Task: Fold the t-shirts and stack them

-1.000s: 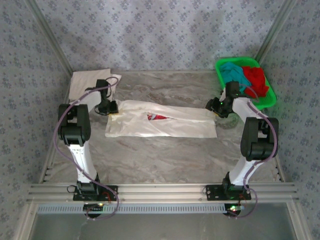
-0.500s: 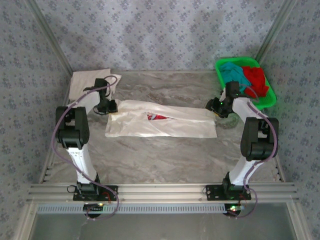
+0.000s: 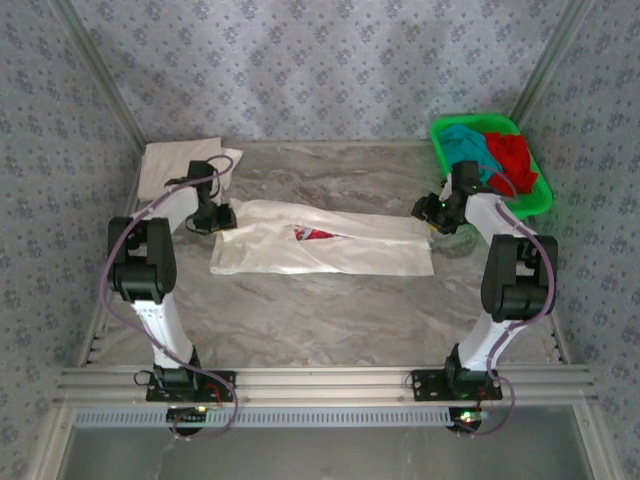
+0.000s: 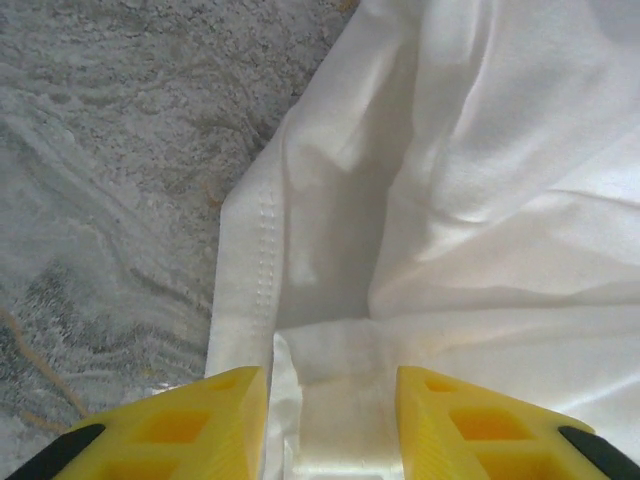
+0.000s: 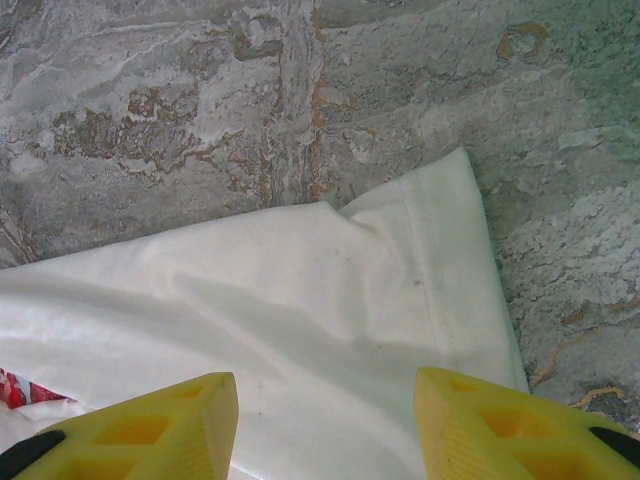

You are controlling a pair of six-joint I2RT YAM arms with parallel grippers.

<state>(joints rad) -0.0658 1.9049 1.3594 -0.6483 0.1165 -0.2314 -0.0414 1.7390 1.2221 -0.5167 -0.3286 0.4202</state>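
Note:
A white t-shirt with a red print [image 3: 320, 245] lies flat as a long band across the middle of the table. My left gripper [image 3: 222, 216] is at its left end. In the left wrist view that gripper [image 4: 332, 385] is open, its yellow fingers [image 4: 225, 420] apart, with a loose fold of the white shirt [image 4: 480, 180] lying between them. My right gripper [image 3: 432, 212] hovers over the shirt's right end. In the right wrist view it [image 5: 327, 390] is open above the hemmed corner [image 5: 450, 260], gripping nothing. Another white tee [image 3: 178, 165] lies folded at the back left. A teal tee [image 3: 465, 145] and a red tee [image 3: 512, 155] sit in the basket.
The green plastic basket [image 3: 540, 197] stands at the back right, close behind my right arm. Patterned walls close in the table on three sides. Bare marble surface [image 3: 320, 310] stretches between the shirt and the arm bases.
The left gripper's jaws have spread apart and loosened from the shirt's left end. The left arm's elbow has drifted slightly left. The right arm and the shirt have stayed put.

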